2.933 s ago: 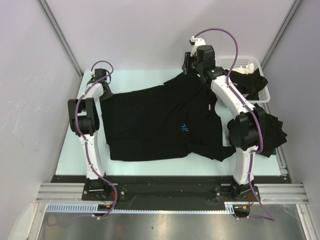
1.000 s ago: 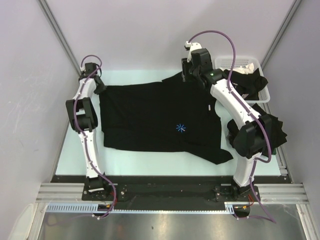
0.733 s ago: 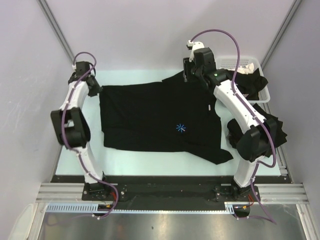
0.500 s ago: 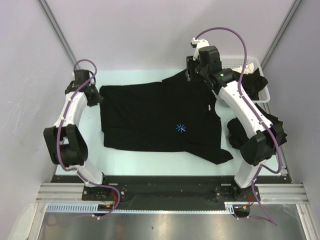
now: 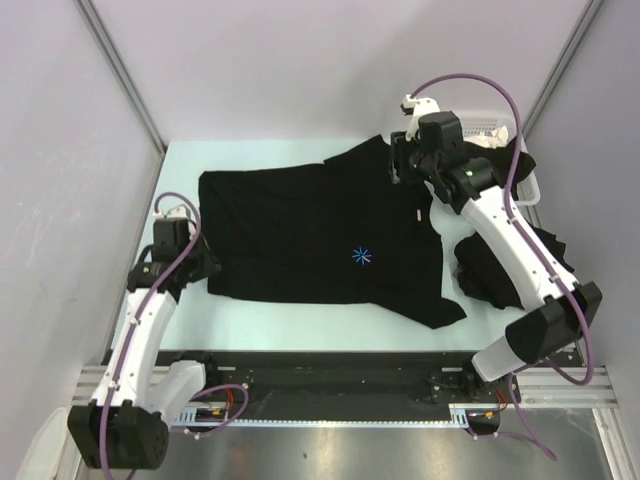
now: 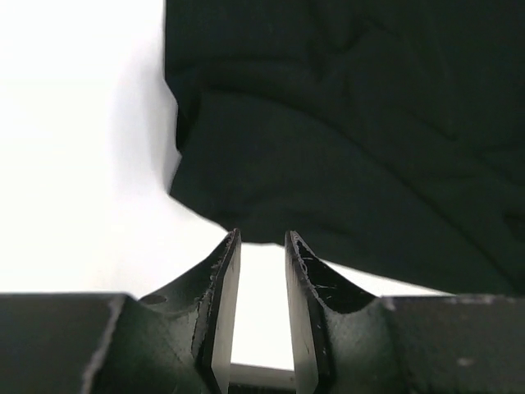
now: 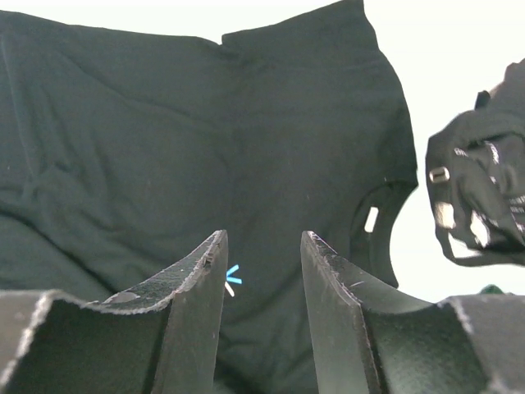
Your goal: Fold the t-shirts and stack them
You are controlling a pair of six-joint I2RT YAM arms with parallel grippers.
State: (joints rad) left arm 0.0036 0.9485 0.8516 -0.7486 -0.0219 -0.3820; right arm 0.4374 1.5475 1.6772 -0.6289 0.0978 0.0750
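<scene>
T-shirt (image 5: 320, 235) lies flat; left claw (image 6: 262, 240) barely parted, right claw (image 7: 263, 238) partly open, both empty, hovering

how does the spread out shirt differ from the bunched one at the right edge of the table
The spread t-shirt lies flat and opened out; the bunched shirt is a crumpled heap. The spread t-shirt shows a blue starburst and a white neck label; the bunched shirt shows neither. Both are black cloth.
</scene>
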